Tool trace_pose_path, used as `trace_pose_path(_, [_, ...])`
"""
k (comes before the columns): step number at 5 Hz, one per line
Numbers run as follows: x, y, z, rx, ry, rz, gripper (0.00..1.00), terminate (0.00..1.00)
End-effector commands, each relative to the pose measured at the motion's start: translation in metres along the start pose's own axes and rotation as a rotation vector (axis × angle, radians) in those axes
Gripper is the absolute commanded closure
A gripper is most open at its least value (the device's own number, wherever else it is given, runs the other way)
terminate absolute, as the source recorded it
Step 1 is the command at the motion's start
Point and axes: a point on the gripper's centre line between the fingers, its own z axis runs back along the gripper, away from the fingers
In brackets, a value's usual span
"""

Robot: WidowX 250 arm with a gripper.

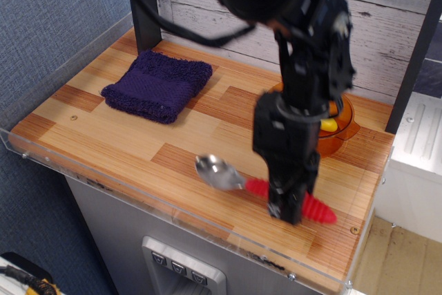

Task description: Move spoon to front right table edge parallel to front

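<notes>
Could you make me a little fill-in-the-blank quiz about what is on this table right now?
1. The spoon has a shiny metal bowl and a ribbed handle colored ____.
2. The folded purple cloth lies near the back ____ corner of the table, as the picture shows it.
3. The pincer is down over the spoon's ____.
4. The orange pot is partly hidden behind the robot's ____.

Missing words: red; left; handle; arm
</notes>
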Motion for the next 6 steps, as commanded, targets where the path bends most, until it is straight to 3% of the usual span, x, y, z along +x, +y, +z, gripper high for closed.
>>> trace_pose_path(1, [-0.018,-0.017,-0.003,-0.036,0.026,-0.053,1.0,0.0])
trace_pose_path(2, [-0.015,-0.014,-0.003,-0.051,0.044,-0.052,1.0,0.0])
trace_pose_path(3, [-0.015,-0.013,-0.005,-0.043,0.057,-0.083,0.0,0.0])
trace_pose_path(5, [-0.008,-0.01,0.008,-0.077,0.061,-0.081,0.0,0.0])
trace_pose_path(6, [-0.001,-0.011,0.028,-0.088,0.006,-0.105,0.0,0.0])
